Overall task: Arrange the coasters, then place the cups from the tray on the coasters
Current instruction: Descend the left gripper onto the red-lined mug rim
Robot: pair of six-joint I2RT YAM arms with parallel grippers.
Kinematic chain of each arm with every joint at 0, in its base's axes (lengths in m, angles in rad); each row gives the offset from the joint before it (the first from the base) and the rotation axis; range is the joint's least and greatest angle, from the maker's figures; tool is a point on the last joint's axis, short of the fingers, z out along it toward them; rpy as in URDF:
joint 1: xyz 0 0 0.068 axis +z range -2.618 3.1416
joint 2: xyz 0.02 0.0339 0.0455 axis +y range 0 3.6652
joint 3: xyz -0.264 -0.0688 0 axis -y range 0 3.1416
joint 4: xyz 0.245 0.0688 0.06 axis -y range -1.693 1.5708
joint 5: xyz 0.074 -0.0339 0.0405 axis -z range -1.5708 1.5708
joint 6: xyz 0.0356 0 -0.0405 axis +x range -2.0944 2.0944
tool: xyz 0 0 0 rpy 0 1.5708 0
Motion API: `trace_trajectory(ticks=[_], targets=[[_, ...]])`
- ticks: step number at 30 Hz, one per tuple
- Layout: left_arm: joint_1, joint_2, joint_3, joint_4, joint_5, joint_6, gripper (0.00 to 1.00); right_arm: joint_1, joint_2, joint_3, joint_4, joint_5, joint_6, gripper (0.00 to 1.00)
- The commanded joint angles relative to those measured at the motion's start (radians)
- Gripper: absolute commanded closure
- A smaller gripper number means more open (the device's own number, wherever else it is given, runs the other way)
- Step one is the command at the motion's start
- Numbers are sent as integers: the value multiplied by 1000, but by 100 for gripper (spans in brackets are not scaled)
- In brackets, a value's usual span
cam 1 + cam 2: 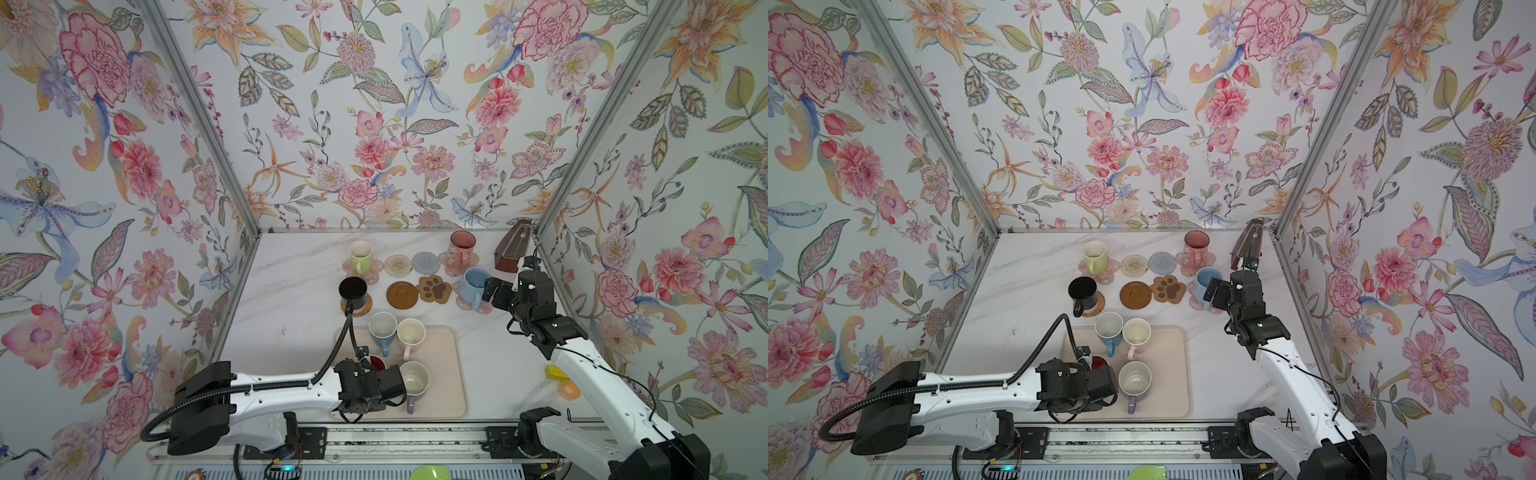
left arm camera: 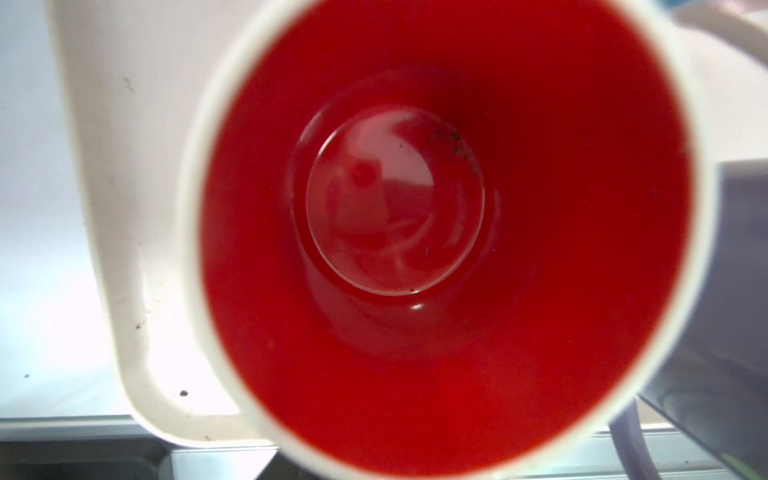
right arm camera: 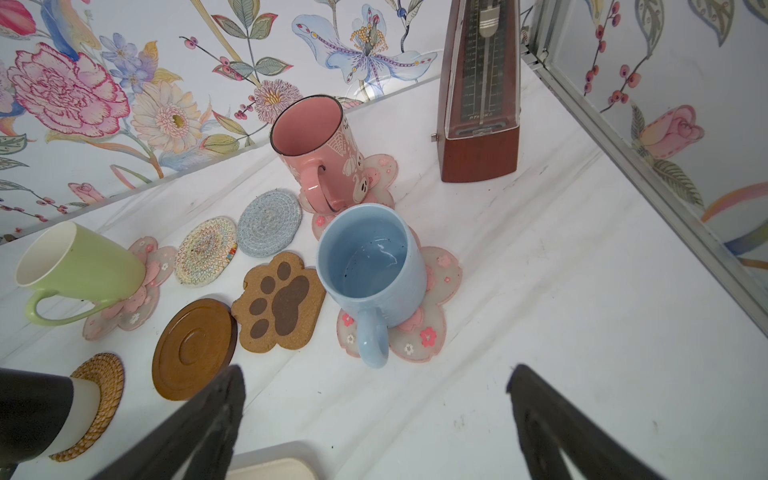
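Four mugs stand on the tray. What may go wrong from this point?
1. The white mug with red inside stands close beside the lavender mug on the beige tray; lifting it may push or tip the lavender one.
2. The brown paw-shaped coaster lies close to the light blue mug; a mug set down there may bump it.
3. The open right tool is near that mug's handle; a sideways move may catch it.
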Motion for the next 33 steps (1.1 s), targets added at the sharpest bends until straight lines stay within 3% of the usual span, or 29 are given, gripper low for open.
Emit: trace_trajectory(ticks=[1,14,21,27,33], targets=[[-1,-4,29,-49,-59,5,64,-8,-5,-11,14,-8,13,1],[2,30,18,0,-46,14,80,-8,-7,-7,12,-14,12,1],[3,14,-13,18,-30,-1,81,-7,-9,-5,14,-17,14,1],[2,13,-10,5,-30,2,100,-8,-7,-3,16,-18,13,1],[-3,-5,1,-60,-37,-8,100,-7,-5,-4,20,-21,13,1]])
